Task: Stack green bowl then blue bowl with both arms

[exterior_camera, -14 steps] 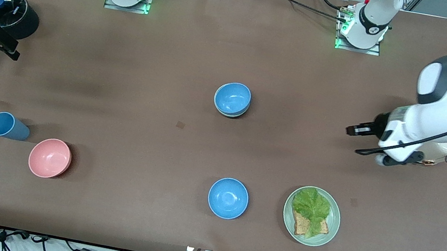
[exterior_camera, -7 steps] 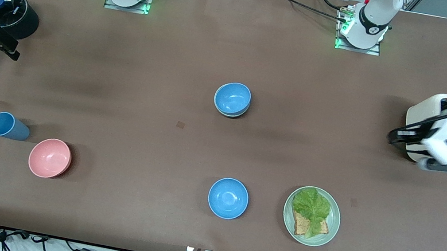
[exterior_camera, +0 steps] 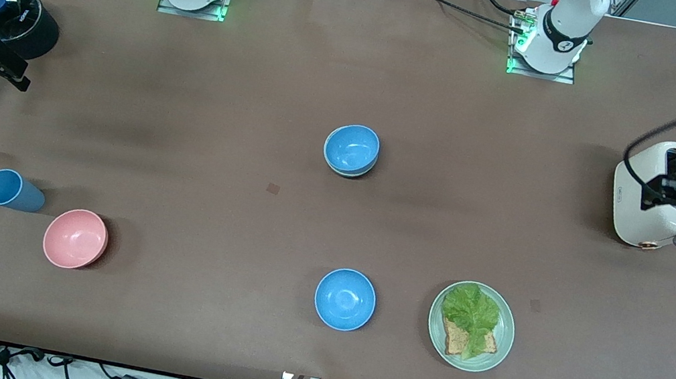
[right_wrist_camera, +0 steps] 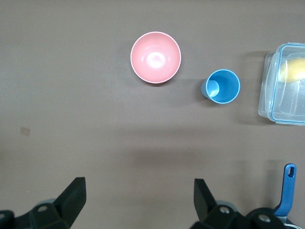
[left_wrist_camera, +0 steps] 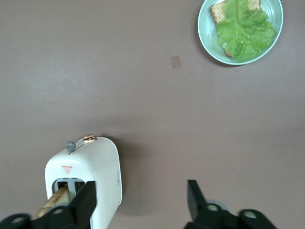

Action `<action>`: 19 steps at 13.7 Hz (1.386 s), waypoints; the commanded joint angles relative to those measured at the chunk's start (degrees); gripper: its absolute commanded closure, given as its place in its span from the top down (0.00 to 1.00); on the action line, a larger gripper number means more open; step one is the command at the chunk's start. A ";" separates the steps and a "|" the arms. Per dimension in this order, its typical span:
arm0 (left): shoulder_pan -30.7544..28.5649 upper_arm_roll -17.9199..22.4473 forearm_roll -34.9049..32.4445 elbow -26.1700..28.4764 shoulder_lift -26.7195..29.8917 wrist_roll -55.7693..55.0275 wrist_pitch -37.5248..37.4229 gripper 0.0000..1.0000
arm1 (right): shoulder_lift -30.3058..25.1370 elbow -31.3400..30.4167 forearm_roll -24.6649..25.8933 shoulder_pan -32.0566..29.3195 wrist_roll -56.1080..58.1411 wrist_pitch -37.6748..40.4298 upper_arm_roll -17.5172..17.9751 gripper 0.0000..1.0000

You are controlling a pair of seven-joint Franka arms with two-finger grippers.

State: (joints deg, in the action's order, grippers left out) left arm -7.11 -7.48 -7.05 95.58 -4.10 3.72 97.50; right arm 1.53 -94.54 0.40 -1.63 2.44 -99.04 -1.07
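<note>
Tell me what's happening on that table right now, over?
Left gripper open above white toaster; right gripper open, waiting. Bright sky-blue bowl nested in pale mint-green bowl, mid-table. Nothing obstructing.

The brown surface [exterior_camera: 198,127] looks matt. The round sky-blue bowl [exterior_camera: 351,148] and the white rounded toaster [exterior_camera: 640,210] look smooth, glossy plastic.

The front camera looks down from high across the counter [exterior_camera: 226,84], facing both bases. Each wrist camera looks straight down from well above. The left shares the toaster [left_wrist_camera: 86,183] and plate [left_wrist_camera: 240,31]; the right, the pink bowl [right_wrist_camera: 156,57].
</note>
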 commanded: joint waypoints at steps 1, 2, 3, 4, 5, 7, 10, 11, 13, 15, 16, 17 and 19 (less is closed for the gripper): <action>1.57 1.24 0.27 0.04 0.94 0.24 -1.35 1.00 | -0.57 0.23 0.39 -0.21 0.46 0.87 0.46 1.00; 1.57 1.24 2.98 1.26 2.16 -0.90 -1.61 1.00 | -0.57 0.23 0.39 -0.21 0.46 0.87 0.46 1.00; 1.57 1.24 4.23 2.84 3.13 -1.69 -1.61 1.00 | -0.57 0.23 0.39 -0.30 0.46 0.87 0.46 1.00; 1.48 1.24 4.94 3.20 3.31 -2.31 -1.61 1.00 | -0.57 0.23 0.39 -0.30 0.46 0.87 0.46 1.00; 1.48 1.33 5.38 2.94 3.31 -2.67 -1.70 1.00 | -0.57 0.23 0.39 -0.30 0.46 0.87 0.46 1.00; 1.57 2.55 11.24 2.68 3.14 -3.28 -1.70 1.00 | -0.57 0.23 0.39 -0.30 0.37 0.87 0.37 1.00; 1.57 2.91 11.62 1.46 3.40 -9.50 -2.31 1.00 | -0.57 0.23 0.39 -0.30 0.37 0.87 0.46 1.00; 1.57 3.08 11.36 0.93 3.31 -10.48 -3.10 1.00 | -0.57 0.23 0.39 -0.30 0.37 0.87 0.46 1.00; 1.40 3.17 11.88 -0.65 3.84 -10.76 -5.55 1.00 | -0.57 0.23 0.39 -0.30 0.37 0.87 0.46 1.00; 1.57 3.09 11.01 -2.33 4.10 -9.18 -10.30 1.00 | -0.57 0.23 0.39 -0.30 0.37 0.87 0.46 1.00; 1.57 3.43 10.83 -2.25 4.10 -9.09 -10.31 1.00 | -0.57 0.23 0.39 -0.30 0.37 0.87 0.46 1.00; 1.57 3.61 10.57 -2.51 3.76 -9.17 -10.23 1.00 | -0.57 0.23 0.39 -0.30 0.37 0.87 0.46 1.00; 1.74 3.35 9.61 -2.77 3.75 -9.78 -10.40 1.00 | -0.57 0.23 0.39 -0.30 0.37 0.87 0.46 1.00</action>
State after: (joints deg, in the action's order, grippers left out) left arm -6.52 -4.99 3.53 93.91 -0.12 -6.12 88.32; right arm 1.53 -94.54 0.40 -1.62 2.44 -99.04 -1.01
